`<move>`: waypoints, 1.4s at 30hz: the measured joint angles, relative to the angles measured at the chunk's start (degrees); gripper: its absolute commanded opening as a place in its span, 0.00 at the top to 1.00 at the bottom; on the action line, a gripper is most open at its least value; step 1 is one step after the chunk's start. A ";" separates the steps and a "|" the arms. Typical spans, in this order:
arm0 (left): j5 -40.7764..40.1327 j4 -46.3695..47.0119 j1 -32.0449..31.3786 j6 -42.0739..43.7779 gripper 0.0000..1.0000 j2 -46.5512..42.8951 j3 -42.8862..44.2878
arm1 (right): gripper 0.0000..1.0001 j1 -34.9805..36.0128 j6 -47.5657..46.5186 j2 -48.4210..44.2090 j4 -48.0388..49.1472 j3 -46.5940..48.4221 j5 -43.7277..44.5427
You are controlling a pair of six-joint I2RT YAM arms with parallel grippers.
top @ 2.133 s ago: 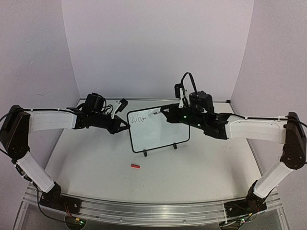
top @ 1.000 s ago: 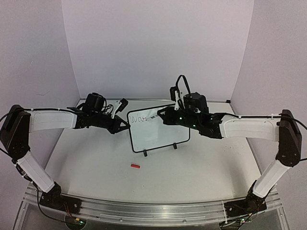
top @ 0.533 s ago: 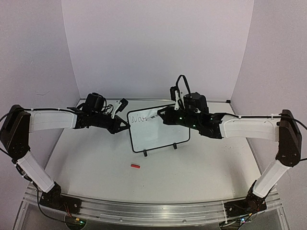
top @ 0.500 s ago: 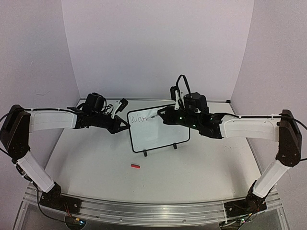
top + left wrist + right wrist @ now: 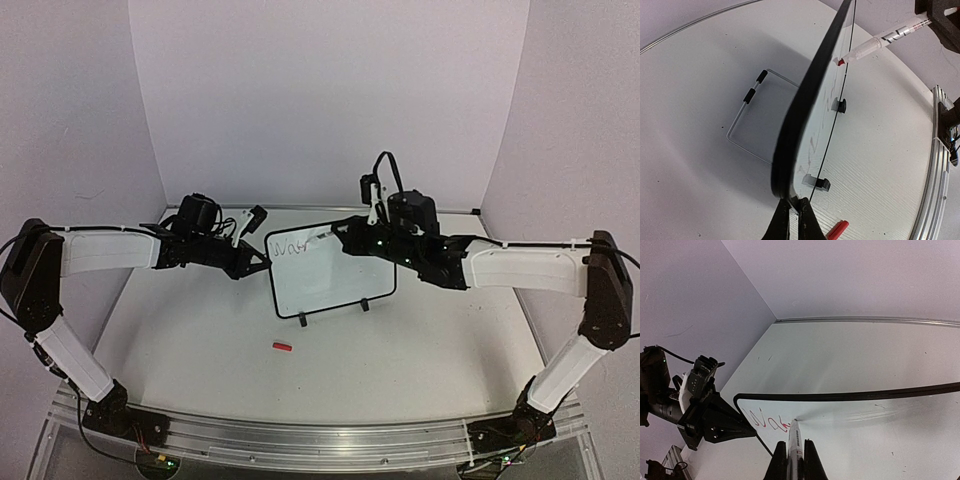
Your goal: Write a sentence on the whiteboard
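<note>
Marker (image 5: 794, 442) rightward — whiteboard (image 5: 335, 278) upright, long axis L-R

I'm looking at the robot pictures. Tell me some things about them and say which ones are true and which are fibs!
1. The left end effector pinches the edge of the whiteboard. True.
2. The marker lies on the table. False: the right end effector grips it, with its tip against the board.
3. A small red cap lies on the table in front of the board. True.
4. The whiteboard is blank. False: a few letters are written near its top corner on the left arm's side.
5. The whiteboard lies flat. False: it stands up on its feet.
</note>
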 measured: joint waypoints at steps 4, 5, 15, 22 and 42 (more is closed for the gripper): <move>0.00 0.00 0.00 -0.02 1.00 0.00 -0.01 | 1.00 0.00 0.03 -0.18 0.14 -0.54 0.83; 0.00 0.00 0.00 -0.02 1.00 0.00 -0.01 | 1.00 0.00 0.04 -0.22 0.12 -0.67 0.96; 0.00 0.00 0.00 -0.02 1.00 0.00 0.00 | 1.00 0.15 0.42 -0.27 -0.17 -1.35 1.53; -0.02 0.00 0.00 -0.02 1.00 0.00 0.00 | 1.00 0.15 0.79 -0.27 -0.43 -1.64 1.54; 0.00 0.00 0.00 -0.02 1.00 0.00 0.00 | 1.00 0.15 0.83 -0.68 -0.44 -1.61 1.59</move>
